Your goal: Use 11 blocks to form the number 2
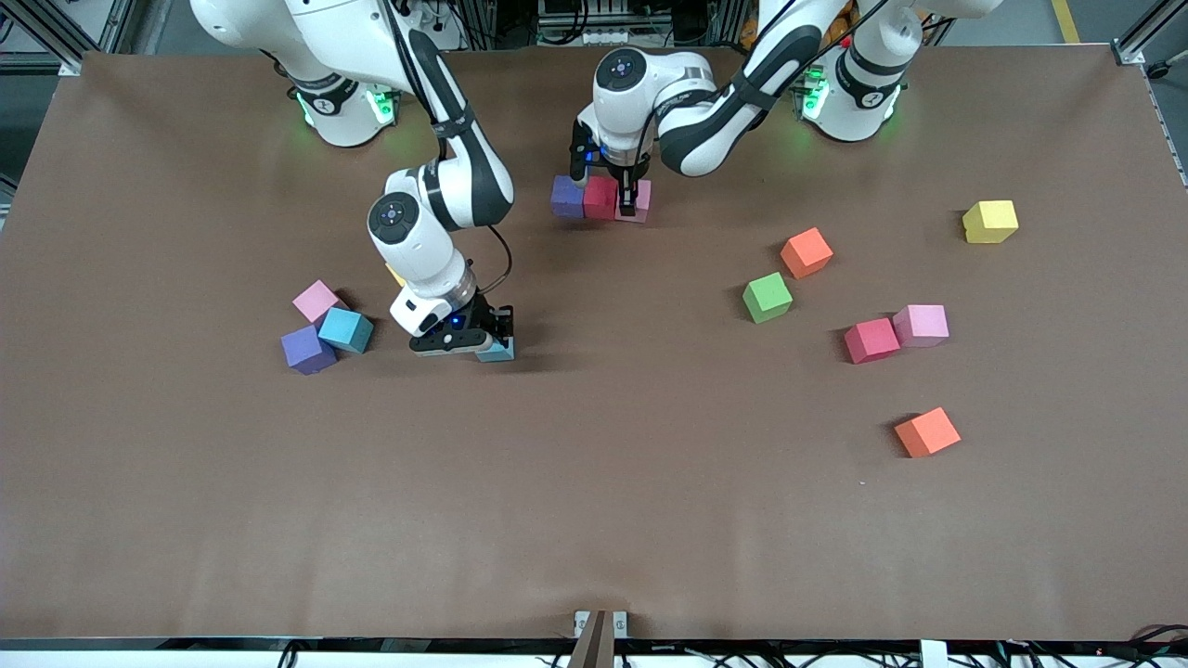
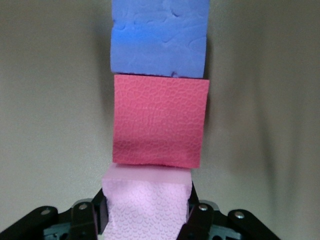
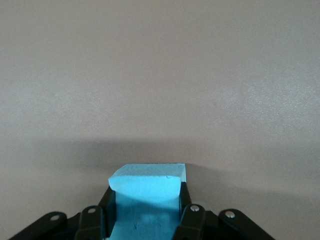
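Note:
Three blocks form a row near the robots' bases: purple (image 1: 566,197) (image 2: 160,37), red (image 1: 600,197) (image 2: 160,125) and pink (image 1: 642,197) (image 2: 147,200), each touching its neighbour. My left gripper (image 1: 634,206) (image 2: 147,220) stands upright over the pink one, opening to let it go at the row's end toward the left arm. My right gripper (image 1: 492,345) (image 3: 145,215) is shut on a light blue block (image 1: 498,351) (image 3: 147,182), low over the table's middle. No number 2 shape shows.
Pink (image 1: 317,300), blue (image 1: 345,329) and purple (image 1: 308,350) blocks cluster beside the right gripper. Toward the left arm's end lie loose blocks: orange (image 1: 806,251), green (image 1: 767,297), yellow (image 1: 989,221), red (image 1: 871,340), pink (image 1: 921,325) and a second orange (image 1: 927,431).

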`<state>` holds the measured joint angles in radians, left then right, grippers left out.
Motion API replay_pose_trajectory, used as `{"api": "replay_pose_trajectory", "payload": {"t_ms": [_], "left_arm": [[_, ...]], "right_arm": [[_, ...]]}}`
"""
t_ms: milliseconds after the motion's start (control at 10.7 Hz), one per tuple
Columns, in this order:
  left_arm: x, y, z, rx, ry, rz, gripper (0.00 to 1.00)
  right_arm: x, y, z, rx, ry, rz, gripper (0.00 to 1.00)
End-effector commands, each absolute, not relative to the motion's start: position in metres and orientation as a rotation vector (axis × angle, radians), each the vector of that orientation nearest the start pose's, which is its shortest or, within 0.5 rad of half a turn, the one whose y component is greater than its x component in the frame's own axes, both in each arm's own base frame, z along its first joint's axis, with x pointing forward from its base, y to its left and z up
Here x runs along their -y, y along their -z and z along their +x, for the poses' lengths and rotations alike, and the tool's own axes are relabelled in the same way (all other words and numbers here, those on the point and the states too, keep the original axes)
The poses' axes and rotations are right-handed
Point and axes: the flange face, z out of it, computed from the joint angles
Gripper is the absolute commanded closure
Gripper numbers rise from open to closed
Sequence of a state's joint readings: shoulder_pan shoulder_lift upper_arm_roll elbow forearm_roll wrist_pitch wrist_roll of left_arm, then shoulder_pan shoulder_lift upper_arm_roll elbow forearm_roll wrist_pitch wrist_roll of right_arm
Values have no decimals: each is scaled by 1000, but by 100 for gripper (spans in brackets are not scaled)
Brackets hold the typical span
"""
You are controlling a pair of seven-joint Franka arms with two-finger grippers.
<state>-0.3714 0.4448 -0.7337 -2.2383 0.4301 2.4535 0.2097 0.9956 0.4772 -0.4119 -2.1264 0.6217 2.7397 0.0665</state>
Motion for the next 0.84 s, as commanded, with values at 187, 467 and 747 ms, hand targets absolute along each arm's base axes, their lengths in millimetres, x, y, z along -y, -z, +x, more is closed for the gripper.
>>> {"api": "replay_pose_trajectory", "payload": {"t_ms": [187, 467, 747], "left_arm": [[488, -211, 232, -2277, -95, -2155, 0], [487, -212, 234, -2273, -89, -2151, 0], [480, -226, 241, -2230, -82, -2134, 0]], "right_arm": [[-309, -218, 499, 21, 239, -2949, 83], [-309, -218, 499, 19, 239, -2949, 83], [-319, -218, 493, -10, 231, -2943, 83]]}}
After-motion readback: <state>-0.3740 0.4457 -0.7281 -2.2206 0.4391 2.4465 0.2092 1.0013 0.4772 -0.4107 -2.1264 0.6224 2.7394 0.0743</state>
